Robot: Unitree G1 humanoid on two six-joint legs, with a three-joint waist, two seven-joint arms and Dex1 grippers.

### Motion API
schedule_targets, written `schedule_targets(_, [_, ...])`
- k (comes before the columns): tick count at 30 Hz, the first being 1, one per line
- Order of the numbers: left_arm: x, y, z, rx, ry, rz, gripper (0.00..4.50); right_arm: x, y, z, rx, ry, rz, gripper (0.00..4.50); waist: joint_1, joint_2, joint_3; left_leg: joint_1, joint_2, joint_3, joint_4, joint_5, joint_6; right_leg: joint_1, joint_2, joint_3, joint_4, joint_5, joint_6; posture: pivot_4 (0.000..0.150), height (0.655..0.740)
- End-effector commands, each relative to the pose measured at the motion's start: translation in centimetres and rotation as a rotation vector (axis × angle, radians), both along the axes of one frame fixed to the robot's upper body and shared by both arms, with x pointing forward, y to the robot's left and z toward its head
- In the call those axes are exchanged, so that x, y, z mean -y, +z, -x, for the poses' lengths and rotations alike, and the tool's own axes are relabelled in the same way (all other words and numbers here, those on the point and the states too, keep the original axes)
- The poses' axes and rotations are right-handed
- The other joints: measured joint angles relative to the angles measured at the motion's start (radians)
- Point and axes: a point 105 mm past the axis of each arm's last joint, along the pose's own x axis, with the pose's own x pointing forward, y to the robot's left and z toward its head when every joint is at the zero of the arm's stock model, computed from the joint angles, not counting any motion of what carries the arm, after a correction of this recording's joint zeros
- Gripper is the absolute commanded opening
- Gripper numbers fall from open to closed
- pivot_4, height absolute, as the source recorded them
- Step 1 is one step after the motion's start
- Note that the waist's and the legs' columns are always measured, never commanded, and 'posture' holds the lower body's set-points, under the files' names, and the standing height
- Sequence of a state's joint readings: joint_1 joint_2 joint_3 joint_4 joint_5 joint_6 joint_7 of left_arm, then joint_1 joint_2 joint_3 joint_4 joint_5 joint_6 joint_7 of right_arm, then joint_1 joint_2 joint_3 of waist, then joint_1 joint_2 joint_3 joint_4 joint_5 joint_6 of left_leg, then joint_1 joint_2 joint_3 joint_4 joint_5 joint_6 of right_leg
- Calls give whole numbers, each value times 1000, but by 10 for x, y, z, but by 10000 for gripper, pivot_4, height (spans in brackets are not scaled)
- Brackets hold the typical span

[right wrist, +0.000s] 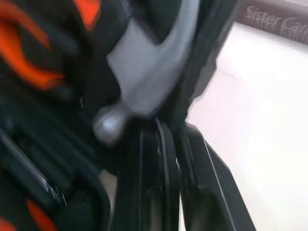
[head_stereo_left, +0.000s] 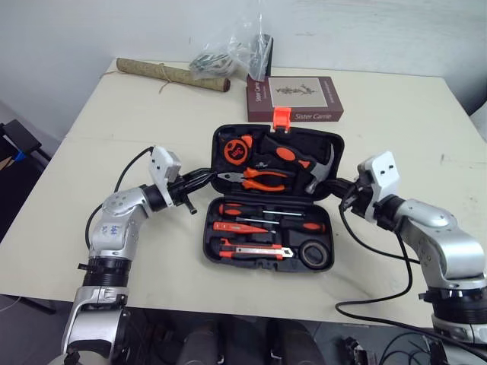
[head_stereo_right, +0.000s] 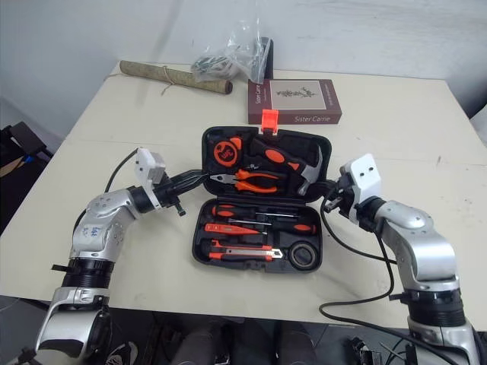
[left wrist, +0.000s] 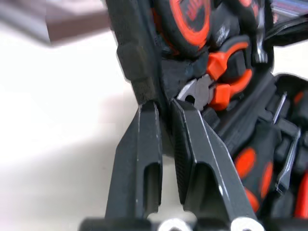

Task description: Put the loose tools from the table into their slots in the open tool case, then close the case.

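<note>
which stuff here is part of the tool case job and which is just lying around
Job: tool case, tape measure, pliers, hammer, screwdrivers, left tool, right tool.
Lying about: book, rolled mat, plastic bag.

The right gripper's (right wrist: 167, 130) two black fingers (right wrist: 207, 183) pinch the side wall of the black plastic tool case (right wrist: 211, 43); just inside it lies a silver steel hammer head (right wrist: 149, 72); beyond the wall, a cream tabletop (right wrist: 260, 125) and a brown lettered book (right wrist: 279, 19).
</note>
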State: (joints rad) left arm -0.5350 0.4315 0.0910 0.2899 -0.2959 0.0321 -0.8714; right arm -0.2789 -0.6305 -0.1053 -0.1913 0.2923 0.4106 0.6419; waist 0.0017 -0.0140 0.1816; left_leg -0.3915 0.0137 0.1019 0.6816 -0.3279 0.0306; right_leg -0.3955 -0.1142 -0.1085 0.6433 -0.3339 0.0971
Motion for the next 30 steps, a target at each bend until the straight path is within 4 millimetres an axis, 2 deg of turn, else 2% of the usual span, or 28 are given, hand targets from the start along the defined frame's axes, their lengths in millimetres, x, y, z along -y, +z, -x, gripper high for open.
schedule_targets(1, [-4, 22, 10, 310, 3, -107, 499, -2, -6, 13, 216, 100, 232, 0, -1, 0, 0, 0, 0, 0, 0, 0, 0, 0, 0, -1, 0, 0, 0, 1500, 7400])
schedule_targets(4, [-5, 6, 17, 398, -5, -221, 499, 1, -15, 17, 344, 127, 354, 0, -2, 0, 0, 1, 0, 1, 0, 0, 0, 1, -1, -2, 0, 0, 0, 1500, 7400])
schedule_targets(8, [-9, -12, 28, 456, -36, -322, 499, 7, -29, 23, 429, 165, 460, 0, -3, 0, 0, 5, 1, 0, 0, 0, 1, 4, -2, -2, 0, 0, 0, 1500, 7400])
schedule_targets(10, [-16, -19, 34, 461, -27, -330, 8088, 12, -35, 25, 439, 169, 474, 0, -4, 0, 0, 5, 1, 0, 0, 0, 1, 4, -4, -2, 0, 0, 0, 1500, 7400])
schedule_targets(13, [-32, -22, 43, 463, 17, -321, 19869, 15, -34, 34, 450, 186, 462, 12534, -3, 1, 0, 5, 1, -1, -1, 0, 1, 5, -5, -2, 0, 0, 0, 1500, 7400])
schedule_targets(16, [-48, -23, 52, 444, 47, -337, 32825, 23, -25, 40, 503, 171, 502, 27112, -4, 0, 0, 4, 1, -4, 0, 0, 1, 6, -7, 0, -1, 0, 0, 1500, 7400])
schedule_targets(17, [-58, -23, 54, 402, 72, -325, 38207, 30, -23, 45, 504, 158, 518, 33292, -4, 0, 0, 5, 1, -4, 1, 0, 1, 7, -7, 0, 0, 0, 0, 1500, 7400])
schedule_targets(19, [-77, -23, 59, 335, 127, -305, 38370, 45, -24, 56, 469, 144, 554, 42399, -4, 1, 0, 5, 2, -5, 1, 0, 1, 8, -8, 0, -1, 0, 0, 1500, 7400])
schedule_targets(22, [-94, -20, 61, 249, 173, -277, 38370, 63, -31, 73, 344, 127, 538, 42399, -1, 1, 0, 6, 2, -9, -1, 0, 1, 10, -8, -2, -3, 0, -1, 1500, 7400])
schedule_targets(25, [-89, -12, 54, 205, 148, -242, 38370, 65, -45, 92, 113, 139, 385, 42399, 5, 2, 1, 9, 1, -11, 0, 0, 2, 18, -9, -6, -8, 0, -1, 1500, 7400])
schedule_targets(28, [-70, -8, 35, 144, 116, -215, 30063, 53, -54, 110, -106, 166, 203, 34453, 17, 3, 1, 18, 2, -12, -1, -2, 4, 28, -10, -6, -15, 0, -1, 1500, 7400])
schedule_targets(30, [-54, -7, 22, 103, 90, -203, 21336, 39, -63, 124, -225, 242, 168, 24994, 22, 4, 1, 21, 1, -13, -2, -4, 5, 31, -10, -6, -16, 0, -1, 1500, 7400])
